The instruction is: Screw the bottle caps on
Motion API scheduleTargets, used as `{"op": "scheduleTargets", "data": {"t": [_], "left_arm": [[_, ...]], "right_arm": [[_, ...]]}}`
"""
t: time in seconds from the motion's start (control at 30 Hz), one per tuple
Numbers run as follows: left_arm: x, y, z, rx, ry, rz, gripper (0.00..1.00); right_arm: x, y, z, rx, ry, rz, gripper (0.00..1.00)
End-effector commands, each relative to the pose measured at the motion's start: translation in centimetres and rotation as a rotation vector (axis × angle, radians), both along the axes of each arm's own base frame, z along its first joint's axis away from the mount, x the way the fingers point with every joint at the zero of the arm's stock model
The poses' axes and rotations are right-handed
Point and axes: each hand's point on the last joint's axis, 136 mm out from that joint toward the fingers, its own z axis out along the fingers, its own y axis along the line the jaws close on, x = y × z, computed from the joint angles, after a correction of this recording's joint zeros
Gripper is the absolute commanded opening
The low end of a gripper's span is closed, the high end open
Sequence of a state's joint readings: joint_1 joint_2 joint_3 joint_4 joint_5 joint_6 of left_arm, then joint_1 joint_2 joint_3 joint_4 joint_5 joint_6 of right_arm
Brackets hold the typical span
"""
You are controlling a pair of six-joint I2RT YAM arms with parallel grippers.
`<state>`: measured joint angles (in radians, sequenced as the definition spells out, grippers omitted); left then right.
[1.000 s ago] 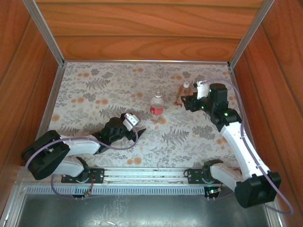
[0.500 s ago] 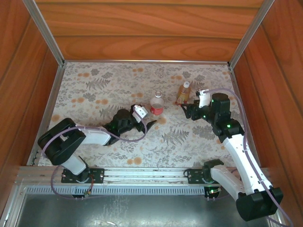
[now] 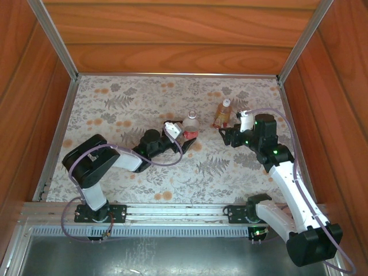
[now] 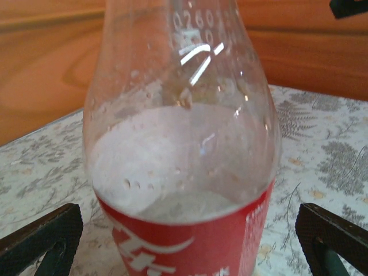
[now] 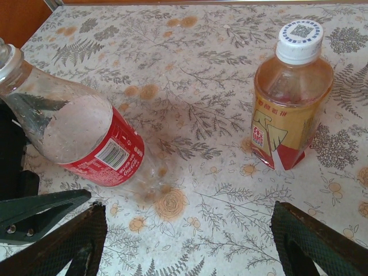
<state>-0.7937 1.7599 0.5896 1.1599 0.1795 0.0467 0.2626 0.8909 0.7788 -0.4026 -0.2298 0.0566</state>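
Fingers (image 4: 46,238) of the left gripper (image 3: 183,140) occupy the lower corners of the left wrist view. They are set wide apart, one on each side of the clear bottle (image 4: 184,167). A strip of floral cloth (image 4: 322,167) shows between each finger and the bottle's red label (image 4: 190,244), so no contact is seen. The bottle stands upright, with a whitish film on its inner wall above the label. Its neck runs off the top edge of that view, so whether a cap sits on it cannot be told.

Fingers (image 5: 313,241) of the right gripper (image 5: 188,210) likewise sit in the lower corners of the right wrist view. They are spread wide with nothing between them but cloth.

Beyond them:
- Left of frame: the clear bottle, with a dark finger (image 5: 40,210) of the left gripper just beside its base.
- Upper right of frame: the amber bottle (image 5: 290,109), upright and apart from both fingers. It has a tan-orange label (image 5: 273,141) and a white cap (image 5: 299,37) seated on its neck.

In the top view, both arm bases lie along the bottom edge. The left gripper is at frame centre, against the lower left side of the clear bottle. The right gripper (image 3: 225,132) is right of centre, just below the amber bottle. The two bottles stand near each other, not touching. A wooden wall (image 3: 184,40) closes the top of the frame.
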Motion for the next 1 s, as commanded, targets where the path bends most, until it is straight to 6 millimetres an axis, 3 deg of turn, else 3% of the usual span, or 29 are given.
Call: {"op": "scheduleTargets", "data": {"t": [0.0, 0.4, 0.97], "left_arm": [[0.7, -0.4, 1.7, -0.096, -0.031, -0.020, 1.00], [0.7, -1.8, 2.0, -0.151, -0.029, -0.107, 0.88], [0.6, -2.3, 1.3, -0.145, -0.017, -0.136, 0.82]], "right_arm": [[0.1, 0.4, 0.1, 0.014, -0.004, 0.011, 0.80], [0.3, 0.3, -0.4, -0.002, 0.006, 0.006, 0.80], [0.0, 0.1, -0.5, -0.008, 0.006, 0.002, 0.79]]}}
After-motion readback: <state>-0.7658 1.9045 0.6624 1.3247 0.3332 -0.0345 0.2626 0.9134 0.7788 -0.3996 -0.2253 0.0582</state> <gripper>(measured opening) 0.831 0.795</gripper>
